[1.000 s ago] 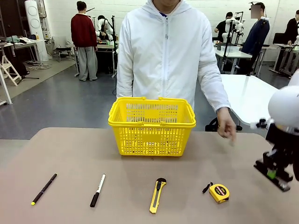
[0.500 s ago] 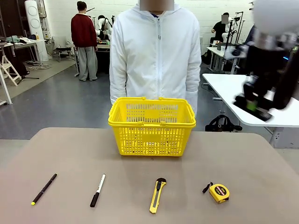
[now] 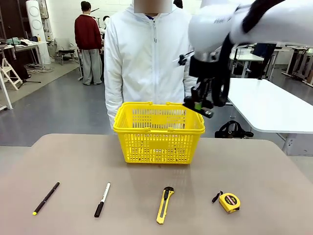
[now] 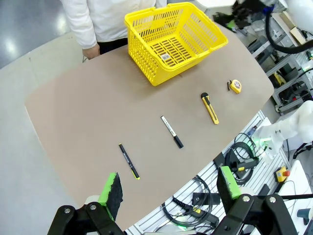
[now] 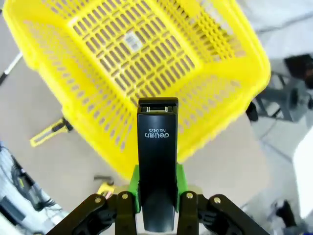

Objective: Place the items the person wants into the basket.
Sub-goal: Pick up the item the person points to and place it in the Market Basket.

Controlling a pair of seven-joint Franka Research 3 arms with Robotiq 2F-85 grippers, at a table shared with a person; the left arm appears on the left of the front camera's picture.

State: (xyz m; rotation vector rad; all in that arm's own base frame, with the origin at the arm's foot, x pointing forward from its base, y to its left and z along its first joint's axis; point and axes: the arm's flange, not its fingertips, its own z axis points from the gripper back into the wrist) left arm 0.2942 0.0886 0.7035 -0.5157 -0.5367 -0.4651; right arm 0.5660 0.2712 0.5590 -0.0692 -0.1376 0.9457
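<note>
The yellow basket [image 3: 159, 131] stands at the table's far middle, in front of the person [image 3: 146, 58] in a white jacket. My right gripper [image 3: 198, 105] hangs over the basket's right rim, shut on a flat black oblong item [image 5: 156, 147] with small white print, and the lattice floor of the basket [image 5: 137, 63] lies beneath it. Along the near edge lie a thin black pen with a yellow tip [image 3: 45, 198] and a white marker with a black cap [image 3: 102, 199]. My left gripper [image 4: 169, 185] is open, high above the table's near side.
A yellow-and-black utility knife [image 3: 165, 204] and a yellow tape measure [image 3: 229, 201] lie near the front edge, right of the pens. The person's hand [image 4: 91, 50] hangs down beyond the far edge. Cables and rails [image 4: 205, 200] run under the table's edge below my left gripper.
My right arm has swung from the table's right side up and leftward to above the basket, still shut on the black item. The person has drawn the hand back and shifted left.
</note>
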